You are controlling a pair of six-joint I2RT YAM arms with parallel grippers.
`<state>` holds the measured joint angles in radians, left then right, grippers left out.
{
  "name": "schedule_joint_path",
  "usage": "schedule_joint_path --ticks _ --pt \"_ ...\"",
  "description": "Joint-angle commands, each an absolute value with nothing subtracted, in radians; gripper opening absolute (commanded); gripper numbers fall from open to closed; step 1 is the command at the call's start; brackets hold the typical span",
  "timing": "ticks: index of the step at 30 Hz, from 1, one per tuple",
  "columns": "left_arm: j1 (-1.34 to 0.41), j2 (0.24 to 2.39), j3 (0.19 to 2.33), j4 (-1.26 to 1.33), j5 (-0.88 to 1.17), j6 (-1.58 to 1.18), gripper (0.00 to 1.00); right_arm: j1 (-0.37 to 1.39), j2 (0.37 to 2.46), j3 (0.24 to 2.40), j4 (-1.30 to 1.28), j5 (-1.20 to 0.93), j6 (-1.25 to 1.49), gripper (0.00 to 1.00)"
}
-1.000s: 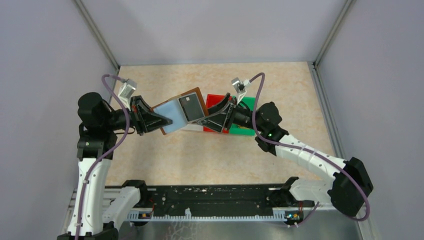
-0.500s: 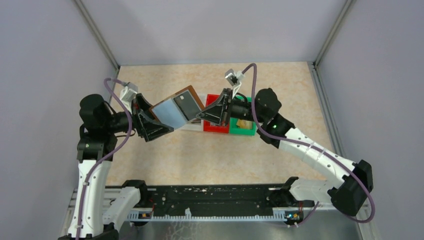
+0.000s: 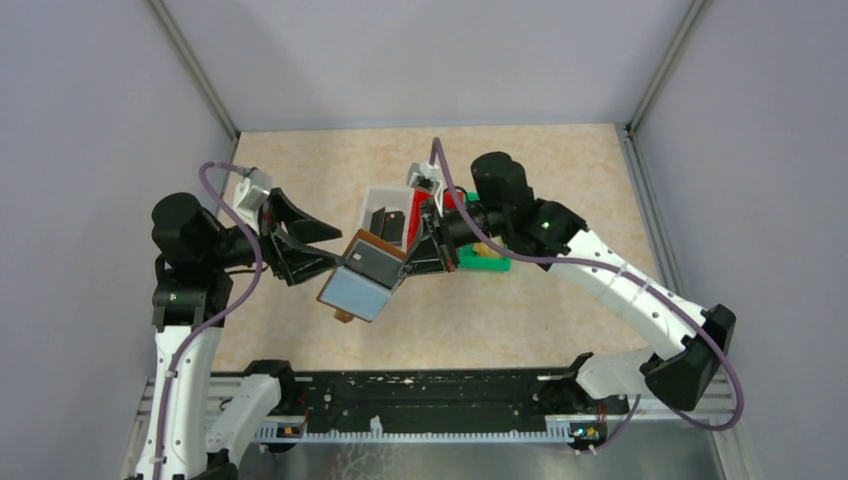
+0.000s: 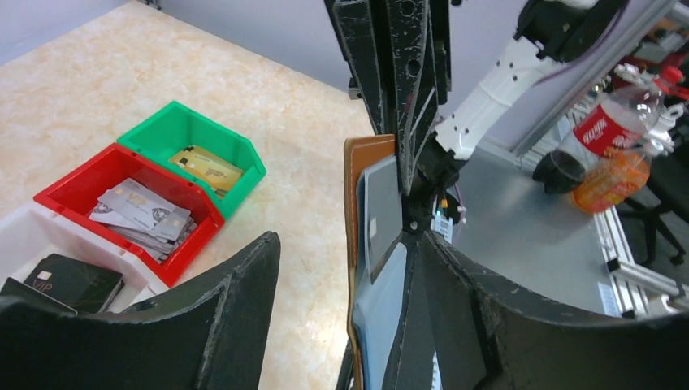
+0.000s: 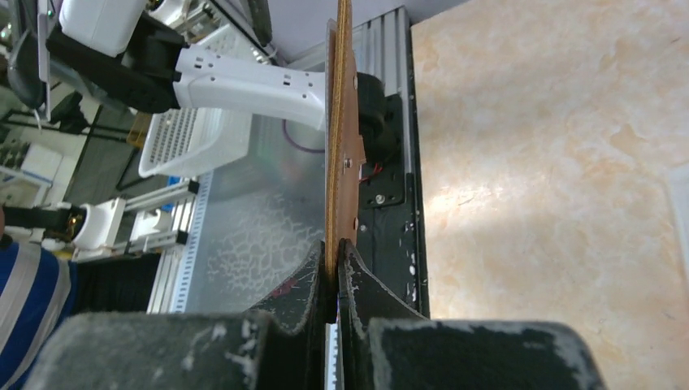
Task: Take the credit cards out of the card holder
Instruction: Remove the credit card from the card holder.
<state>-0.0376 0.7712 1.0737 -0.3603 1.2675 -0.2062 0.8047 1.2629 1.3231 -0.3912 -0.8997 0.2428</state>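
Note:
The brown card holder [image 3: 352, 293] hangs open above the table, its pale bluish sleeves facing up and a black credit card [image 3: 373, 266] in one sleeve. My right gripper [image 3: 414, 256] is shut on its right edge; in the right wrist view the card holder [image 5: 342, 146] stands edge-on, pinched by my right gripper [image 5: 333, 253]. My left gripper [image 3: 318, 247] is open just left of it. In the left wrist view the card holder [image 4: 356, 244] stands in the gap of my left gripper [image 4: 349, 268], close to the right finger [image 4: 504, 325] and not clamped.
Three bins stand side by side behind the holder: a white bin [image 4: 16, 244] with black cards [image 4: 71, 281], a red bin [image 4: 77, 183] with silvery cards [image 4: 142, 213], and a green bin [image 4: 171, 130] with gold cards [image 4: 208, 167]. The base rail [image 3: 430, 400] runs along the near edge.
My left gripper has opened and let go of the card holder. My right gripper has shut on its other edge and swung it nearer, off the bins.

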Motion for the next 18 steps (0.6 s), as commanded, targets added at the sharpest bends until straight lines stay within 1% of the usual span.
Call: schedule_joint_path --ticks 1,6,9,13,18 --pt "-0.036 0.751 1.030 -0.189 1.360 -0.314 0.67 0.856 1.316 1.453 -0.542 -0.950 0.118 0.00" --pt "-0.035 0.750 0.989 -0.168 1.408 -0.340 0.58 0.905 1.392 1.553 -0.629 -0.937 0.071 0.00" --pt "-0.035 0.747 0.981 -0.185 1.442 -0.337 0.55 0.916 1.438 1.618 -0.686 -0.926 0.047 0.00" --pt "-0.035 0.738 0.970 -0.204 1.460 -0.315 0.44 0.924 1.487 1.693 -0.733 -0.930 0.020 0.00" --pt "-0.035 0.739 0.958 -0.215 1.477 -0.324 0.27 0.938 1.556 1.787 -0.783 -0.935 0.005 0.00"
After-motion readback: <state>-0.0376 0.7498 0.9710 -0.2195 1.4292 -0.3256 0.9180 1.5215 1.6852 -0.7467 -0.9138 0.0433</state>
